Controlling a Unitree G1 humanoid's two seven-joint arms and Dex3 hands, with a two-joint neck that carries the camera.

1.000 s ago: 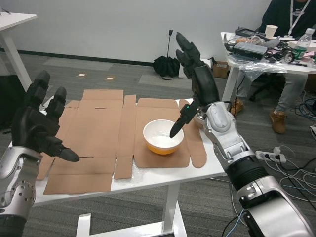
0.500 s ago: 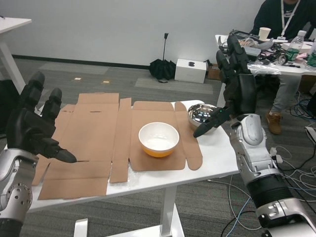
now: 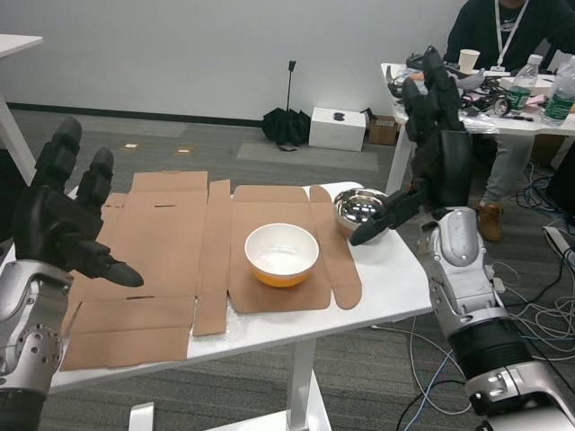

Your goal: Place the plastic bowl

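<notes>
Two raised robot hands, left [image 3: 56, 215] and right [image 3: 434, 144], fingers spread, empty, flanking the plastic bowl [image 3: 281, 254].

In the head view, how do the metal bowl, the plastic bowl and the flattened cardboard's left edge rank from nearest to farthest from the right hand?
Measured from the right hand, raised open at the table's right end:
1. Metal bowl, just below and left of the hand, near its lowest fingertip.
2. Plastic bowl, at the table's middle, on the cardboard.
3. Cardboard's left edge, at the far left, under the left hand.
</notes>
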